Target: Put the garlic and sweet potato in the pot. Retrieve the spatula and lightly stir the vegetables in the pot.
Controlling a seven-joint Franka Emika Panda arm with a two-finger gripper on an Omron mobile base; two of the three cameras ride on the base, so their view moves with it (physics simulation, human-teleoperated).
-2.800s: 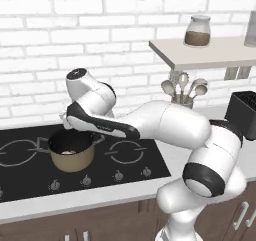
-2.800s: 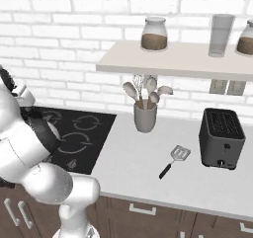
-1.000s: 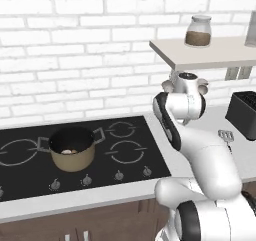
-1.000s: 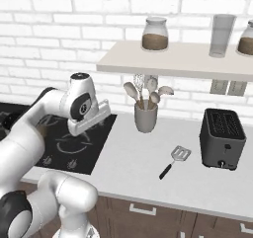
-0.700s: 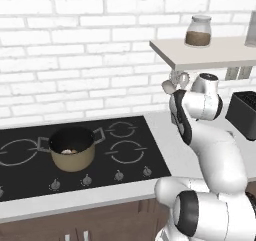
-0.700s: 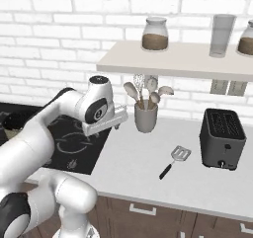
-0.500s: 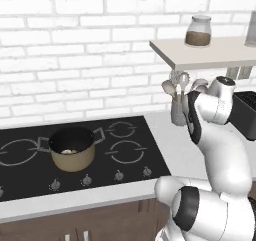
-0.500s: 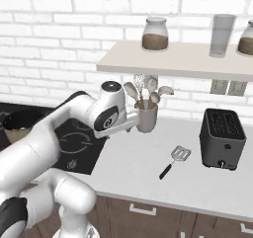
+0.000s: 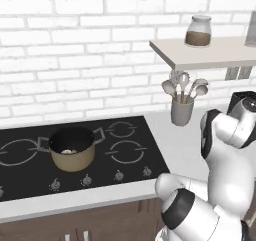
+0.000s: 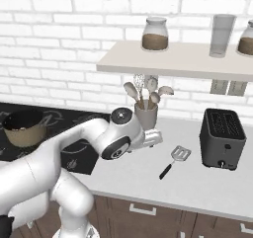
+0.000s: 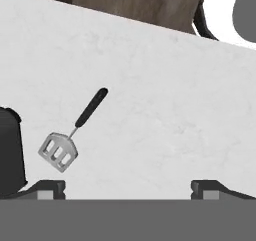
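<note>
Since the earlier frames our arm has swung away from the pot point(image 9: 72, 148) on the cooktop point(image 9: 30, 157) and across to the counter point(image 10: 207, 185), so our gripper point(image 10: 152, 138) now hangs over the pale worktop near the utensil cup point(image 10: 146, 116). Its jaws are spread wide with nothing between them. We see the spatula point(image 10: 175, 159) lying flat on the counter between the cup and the toaster point(image 10: 222, 137), slotted head toward the toaster and black handle toward the counter's front edge. In the pot the garlic point(image 9: 66, 151) and the sweet potato point(image 9: 74, 151) sit side by side on the dark bottom.
</note>
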